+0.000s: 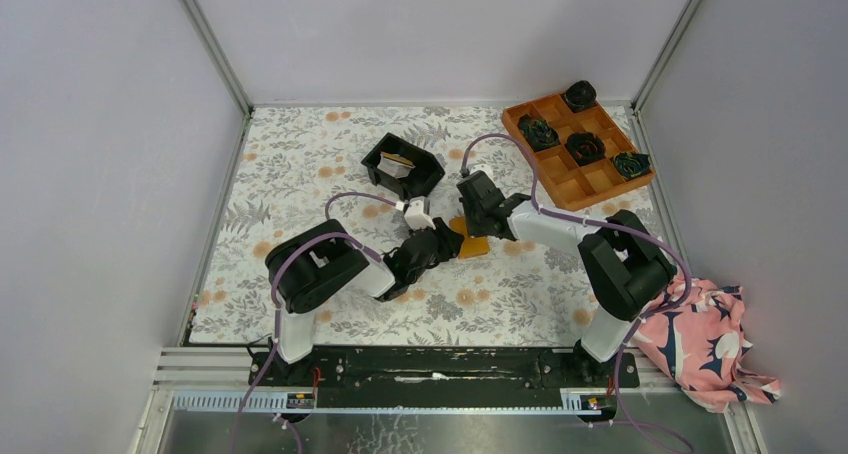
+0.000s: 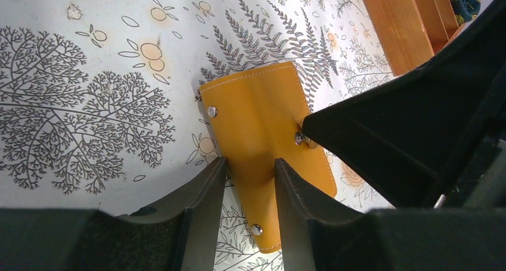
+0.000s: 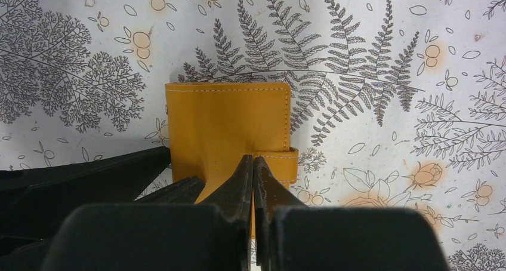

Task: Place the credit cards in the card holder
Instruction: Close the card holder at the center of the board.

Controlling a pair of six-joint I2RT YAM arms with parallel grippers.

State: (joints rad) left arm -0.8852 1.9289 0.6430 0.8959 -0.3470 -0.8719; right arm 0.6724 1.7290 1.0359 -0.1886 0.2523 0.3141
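Nearest, off the worktop's front right corner: pink patterned cloth. Mid-worktop, both claws meet at the card holder, which is folded shut, orange side up, lying on the floral cover.

Left claw: jaws apart, holder's near end shows in the gap. Left wrist cam doesn't show whether the fingers touch it.

Right claw: jaws together, tips at the strap tab.

Only the left wrist cam shows the snap studs, with the right claw's tip right at one of them. Right wrist cam gives the tab and edge stitching instead.

Top cam has the rest. Credit cards sit in the black bin just behind the claws, apart from the holder. Orange tray with dark rosettes is at the far right corner.
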